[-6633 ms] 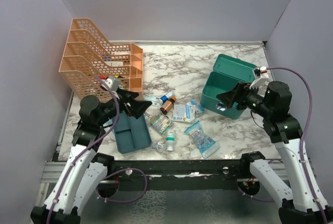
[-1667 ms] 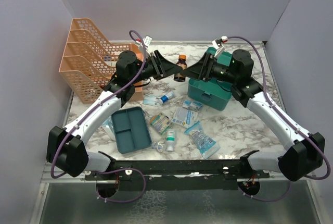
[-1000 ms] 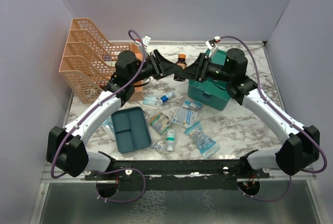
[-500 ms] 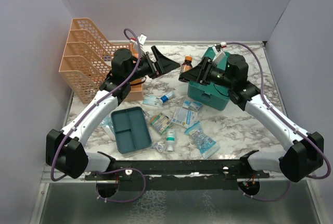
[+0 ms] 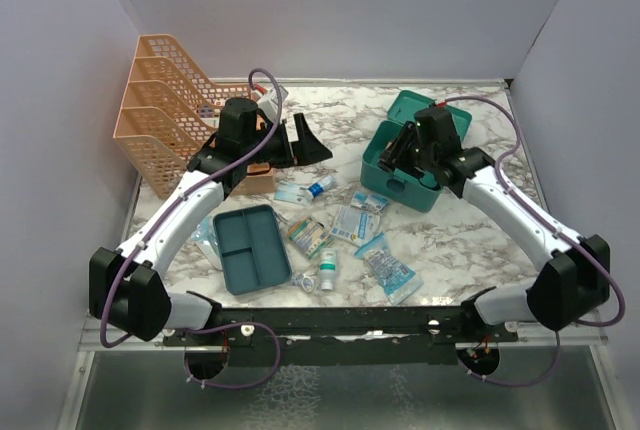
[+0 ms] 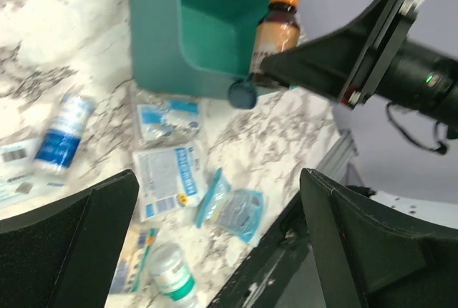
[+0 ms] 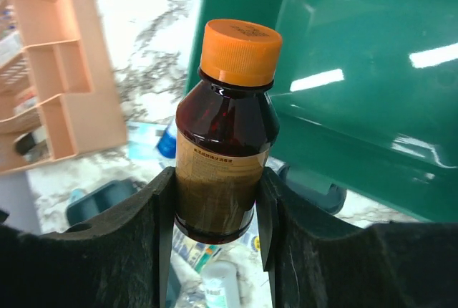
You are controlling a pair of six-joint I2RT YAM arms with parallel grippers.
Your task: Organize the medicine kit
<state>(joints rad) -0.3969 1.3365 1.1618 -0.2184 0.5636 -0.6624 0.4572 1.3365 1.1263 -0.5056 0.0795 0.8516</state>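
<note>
one amber bottle clamped at the rim of the open teal box

the medicine kit stands right of centre in the top view, on a table with a white and grey marble pattern. it is one smooth, glossy teal box with rounded corners, and its lid is open and leans back. the right gripper has its two black fingers clamped on one brown bottle. the bottle is round, of dark amber material, with a ribbed orange cap and a tan label. it is upright, at the rim of the kit.

the left gripper hangs left of the kit with its jaws wide apart and nothing between them.

at the upper left stands one orange mesh rack with stepped tiers. at the lower centre lie one flat teal divided tray, one white bottle with a green band, one small vial with a blue label, and several flat packets, too small to count with certainty.
</note>
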